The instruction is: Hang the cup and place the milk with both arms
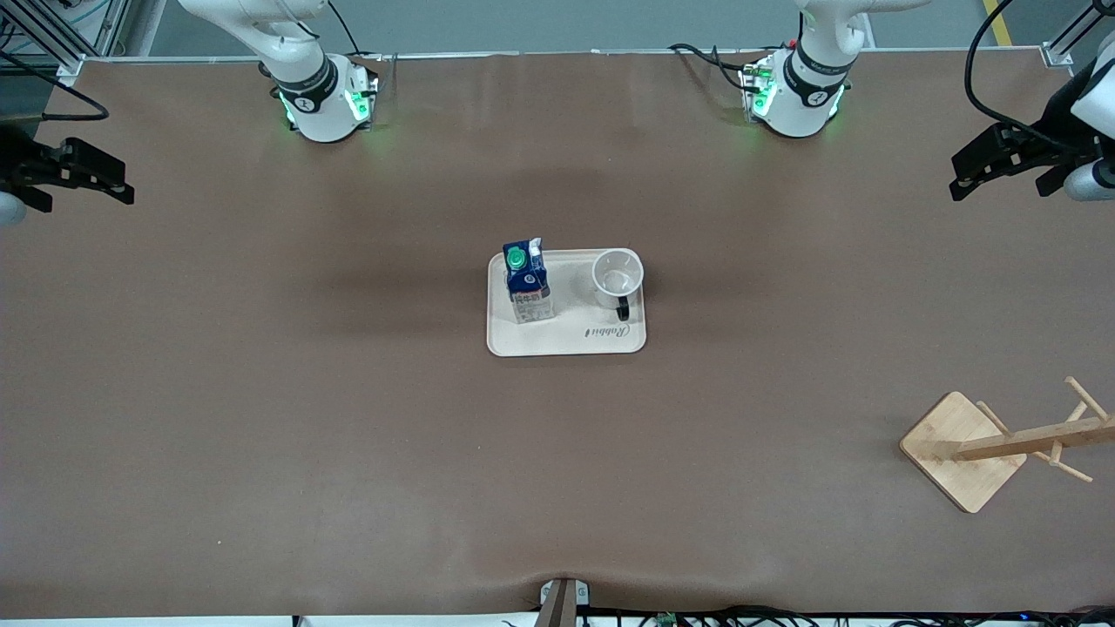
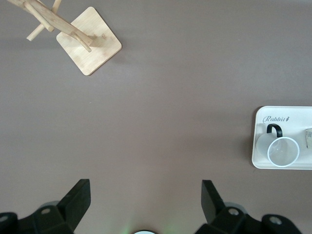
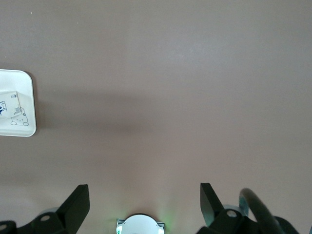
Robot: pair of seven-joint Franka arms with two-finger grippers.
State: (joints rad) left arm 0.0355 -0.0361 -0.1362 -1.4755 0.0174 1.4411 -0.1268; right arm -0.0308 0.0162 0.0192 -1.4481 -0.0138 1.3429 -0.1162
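Note:
The white cup point(image 1: 618, 273) with a black handle stands upright on a cream tray point(image 1: 566, 344) at the table's middle. The milk point(image 1: 528, 283), blue over white with a green cap, stands beside it on the tray, toward the right arm's end. My left gripper point(image 1: 960, 178) hangs open and empty high over the left arm's end of the table. My right gripper point(image 1: 122, 183) hangs open and empty over the right arm's end. The left wrist view shows its open gripper point(image 2: 145, 196), the cup point(image 2: 282, 151) and the tray point(image 2: 258, 161). The right wrist view shows its open gripper point(image 3: 145, 197), the tray's corner point(image 3: 27, 127) and a bit of the milk point(image 3: 9, 105).
A wooden mug rack point(image 1: 962, 448) with slanted pegs on a square base stands near the left arm's end, nearer to the front camera than the tray. It also shows in the left wrist view point(image 2: 90, 46). Brown table surface surrounds the tray.

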